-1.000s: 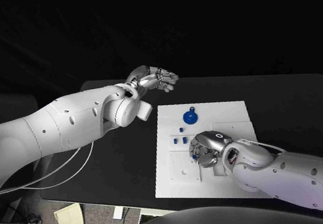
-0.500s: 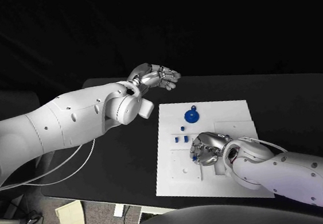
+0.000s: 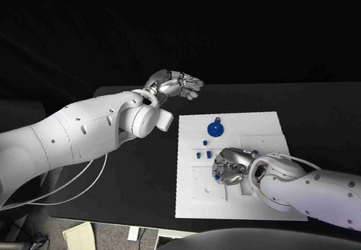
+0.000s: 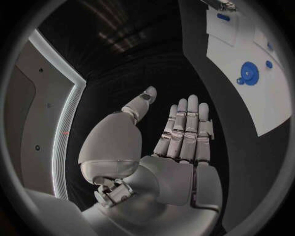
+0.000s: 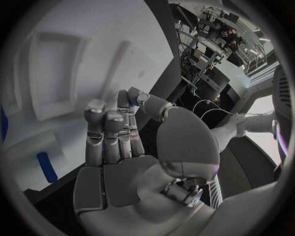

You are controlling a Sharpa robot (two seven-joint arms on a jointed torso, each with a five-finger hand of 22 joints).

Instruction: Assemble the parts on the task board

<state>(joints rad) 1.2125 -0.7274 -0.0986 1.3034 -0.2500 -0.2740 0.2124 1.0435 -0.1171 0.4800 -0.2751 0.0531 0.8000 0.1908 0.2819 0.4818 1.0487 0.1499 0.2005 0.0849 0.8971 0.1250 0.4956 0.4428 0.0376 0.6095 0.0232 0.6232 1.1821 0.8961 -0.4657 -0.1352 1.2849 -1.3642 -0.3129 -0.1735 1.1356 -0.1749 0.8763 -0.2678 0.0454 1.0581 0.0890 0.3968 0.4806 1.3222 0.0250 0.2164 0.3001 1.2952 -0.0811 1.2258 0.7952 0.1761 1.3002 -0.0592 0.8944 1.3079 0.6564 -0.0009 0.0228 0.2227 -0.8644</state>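
The right hand has crept slightly toward 6 o'clock on the board, pinching a blue part; the left hand stays wide, empty.

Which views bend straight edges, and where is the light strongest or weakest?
Left wrist view: fisheye, the task board edge curves. Right wrist view: same bending, the board pale and soft behind the right hand. Head view: lines straight, board brightly lit, background black.

The scene is dimly lit against black surroundings; the task board is brightly lit, and edges are bent in wrist views.
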